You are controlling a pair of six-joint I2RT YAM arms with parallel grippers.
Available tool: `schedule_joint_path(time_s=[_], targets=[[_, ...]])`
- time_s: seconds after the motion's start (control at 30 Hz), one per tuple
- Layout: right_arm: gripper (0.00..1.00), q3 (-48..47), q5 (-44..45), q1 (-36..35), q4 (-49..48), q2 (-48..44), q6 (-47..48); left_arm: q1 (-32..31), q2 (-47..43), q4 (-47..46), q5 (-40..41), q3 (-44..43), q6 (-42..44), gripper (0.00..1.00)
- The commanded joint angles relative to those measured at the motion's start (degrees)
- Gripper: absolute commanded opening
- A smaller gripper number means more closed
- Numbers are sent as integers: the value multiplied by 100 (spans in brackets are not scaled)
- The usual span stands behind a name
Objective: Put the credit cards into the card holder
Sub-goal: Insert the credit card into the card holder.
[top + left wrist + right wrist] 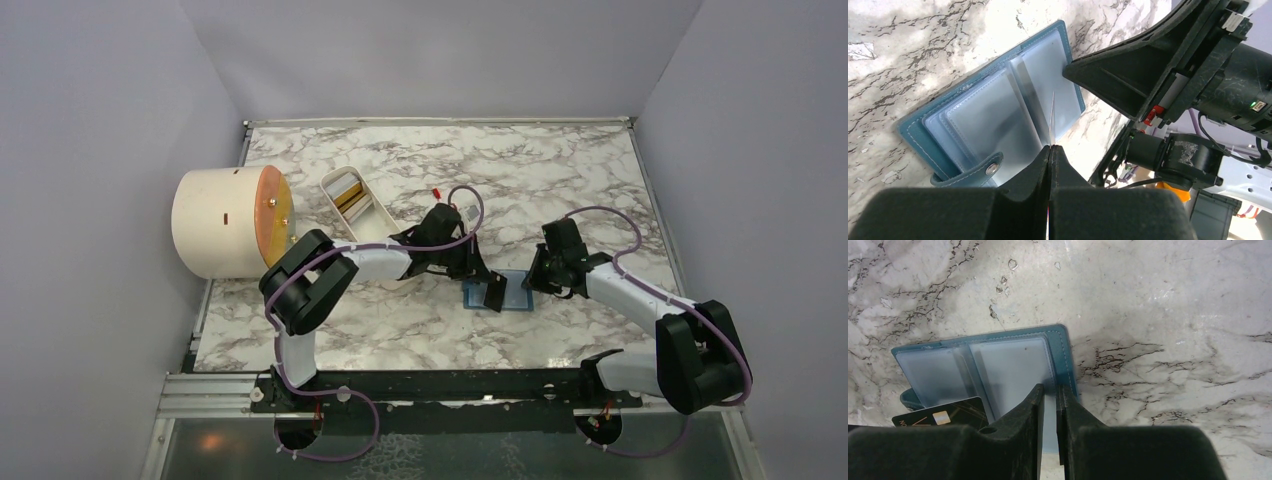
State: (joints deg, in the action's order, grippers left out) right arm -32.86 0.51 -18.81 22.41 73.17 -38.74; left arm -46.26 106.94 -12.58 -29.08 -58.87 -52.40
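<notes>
Top view: I see several cards and one card holder. The card holder [518, 298] lies open on the marble table [560, 180] between my two grippers, its long axis running 9 to 3 o'clock. The left gripper [484, 282] is clamped tight on the dark card [495, 296] at the holder's 9 o'clock end. The right gripper [533, 283] is at the 3 o'clock end. The other cards rest in the white tray [380, 215], toward 10 o'clock.

Left wrist: the dark card, seen edge-on, points to 12 o'clock over the holder's fold. The holder runs 8 to 2.

Right wrist: the fingers stand a narrow slit apart, gripping nothing I can see, with their tips on the holder's right panel. The holder spreads toward 11 o'clock.
</notes>
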Motion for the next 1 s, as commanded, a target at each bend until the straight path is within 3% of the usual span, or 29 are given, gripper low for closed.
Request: schedule_joint_path(time_s=[0.0, 0.27, 0.97], targets=[[14, 162, -51, -30, 217, 15, 68, -41, 117, 145, 302, -177, 21, 0], [14, 179, -56, -33, 209, -14, 64, -41, 165, 480, 654, -226, 222, 0], [14, 303, -357, -34, 191, -191, -68, -41, 511, -180, 609, -184, -164, 0]])
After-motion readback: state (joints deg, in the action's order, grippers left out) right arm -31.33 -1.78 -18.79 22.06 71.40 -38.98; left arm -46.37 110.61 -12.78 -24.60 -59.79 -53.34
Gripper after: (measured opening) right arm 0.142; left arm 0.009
